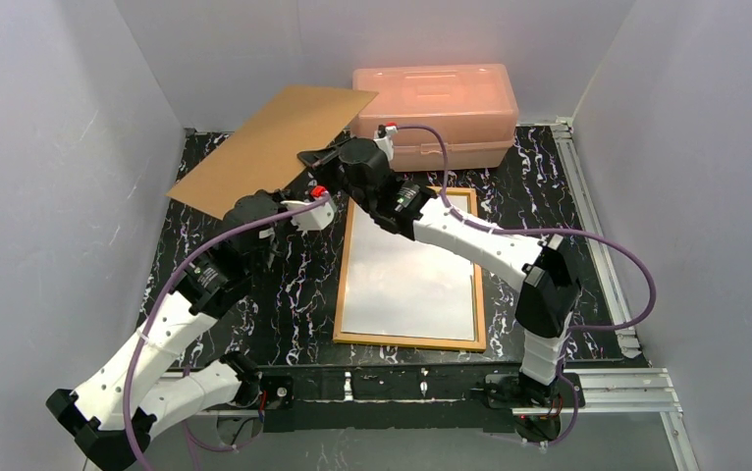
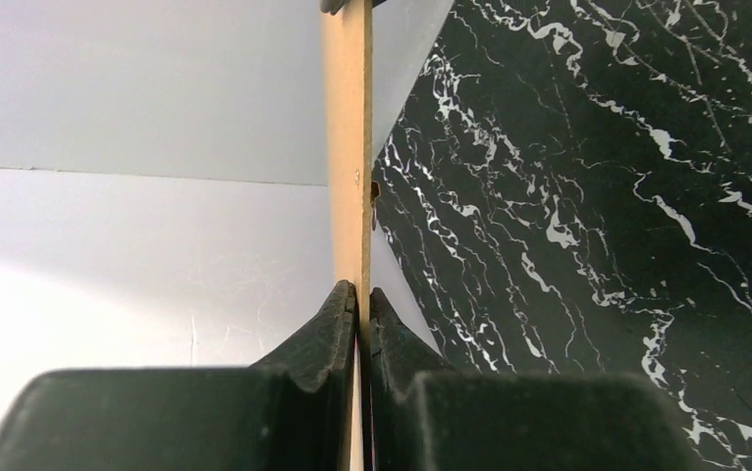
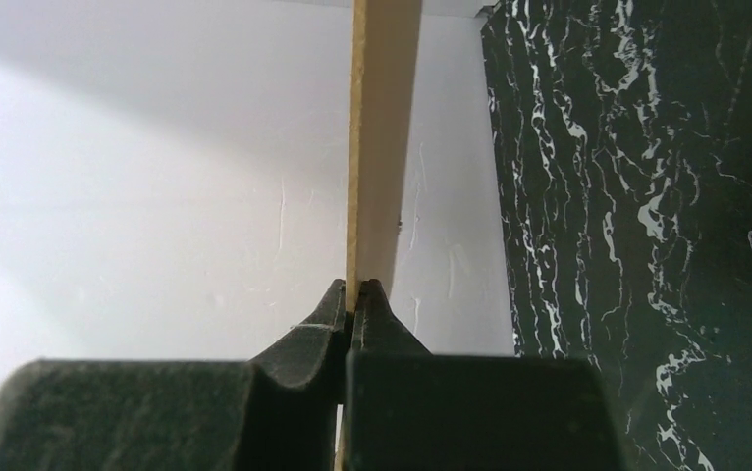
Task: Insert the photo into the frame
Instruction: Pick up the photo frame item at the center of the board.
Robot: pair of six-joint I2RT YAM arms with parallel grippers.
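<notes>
Top external view: left gripper (image 2: 362,294) and right gripper (image 3: 357,287) each pinch the board (image 1: 274,137), held above the worktop's (image 1: 294,285) far-left corner, probably to expose the frame (image 1: 406,340) lying flat mid-worktop. Whether its white sheet is the photo, I cannot tell.

A black table (image 1: 284,294) with white marble veining carries an orange-bordered frame (image 1: 411,285) lying flat near its middle, pale inside, and a salmon-pink plastic box (image 1: 436,103) just behind it at the far edge.
</notes>
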